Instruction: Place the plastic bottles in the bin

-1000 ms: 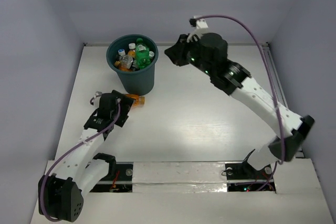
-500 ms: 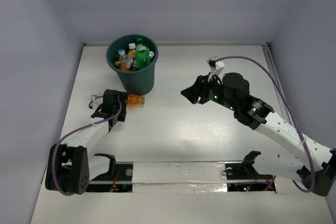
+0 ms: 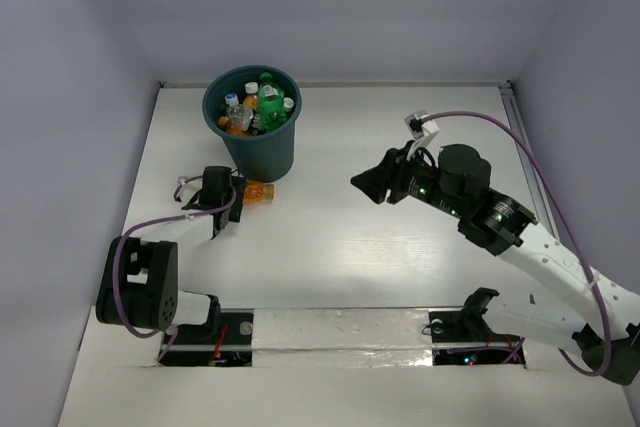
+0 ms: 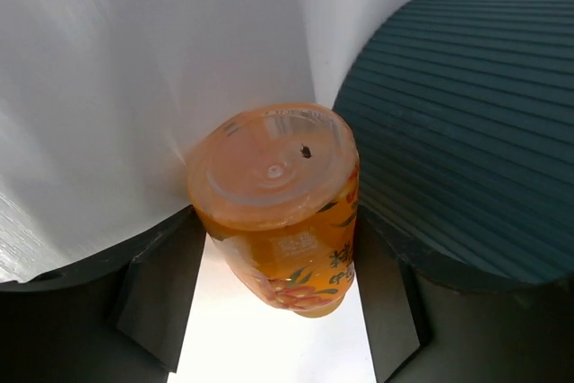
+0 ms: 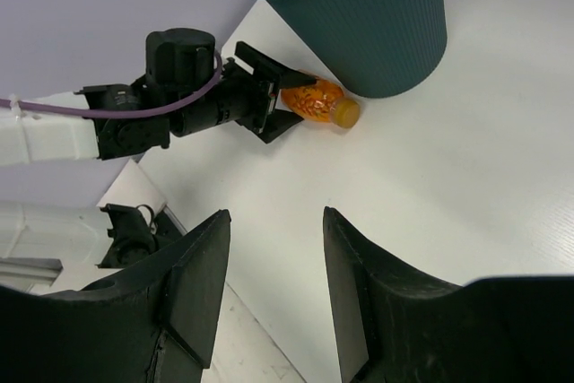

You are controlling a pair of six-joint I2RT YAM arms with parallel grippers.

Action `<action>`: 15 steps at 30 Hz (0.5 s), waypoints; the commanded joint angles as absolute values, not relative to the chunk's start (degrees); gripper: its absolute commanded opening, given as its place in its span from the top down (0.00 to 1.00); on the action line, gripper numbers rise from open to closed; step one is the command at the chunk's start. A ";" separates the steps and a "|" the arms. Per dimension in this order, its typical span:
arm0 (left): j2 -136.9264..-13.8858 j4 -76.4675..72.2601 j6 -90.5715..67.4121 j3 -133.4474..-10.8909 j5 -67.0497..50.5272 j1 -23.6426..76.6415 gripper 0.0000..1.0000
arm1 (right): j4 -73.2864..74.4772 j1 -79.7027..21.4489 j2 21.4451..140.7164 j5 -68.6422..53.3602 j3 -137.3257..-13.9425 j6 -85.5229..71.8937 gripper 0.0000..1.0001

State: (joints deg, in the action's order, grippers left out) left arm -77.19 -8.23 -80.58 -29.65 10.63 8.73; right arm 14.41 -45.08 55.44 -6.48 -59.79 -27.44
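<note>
The orange bottle (image 3: 259,190), at 6 o'clock from the bin (image 3: 262,150), is held between the fingers of the left gripper (image 4: 280,257). Whether it is squeezed cannot be told. The right gripper (image 5: 273,221) is partly open and empty, so next a firm pinch and lift are needed.

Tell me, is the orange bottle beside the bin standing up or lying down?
Lying down: the orange bottle rests on its side on the table beside the bin, base toward the left gripper.

LEFT: your left arm lies low, left gripper (image 3: 238,192) just beside the base of the bin (image 3: 262,152) on its near side, fingers (image 4: 157,293) parted, grip not discernible | RIGHT: your right arm reaches out raised, right gripper (image 3: 366,183) well right of the bin, fingers partly open.
</note>
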 commanded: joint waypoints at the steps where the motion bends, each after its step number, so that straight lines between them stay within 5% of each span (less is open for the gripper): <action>1: -76.47 -7.65 -77.88 -30.15 12.56 7.91 0.41 | 13.45 -45.26 54.40 -7.21 -59.59 -27.95 0.49; 9: -65.76 -1.24 -65.75 -28.48 10.47 7.91 0.53 | 12.83 -45.26 56.25 -4.66 -60.55 -28.65 0.49; 15: -50.90 4.64 -56.35 -30.05 -3.85 8.61 0.57 | 14.06 -45.26 58.09 -1.06 -63.28 -28.21 0.49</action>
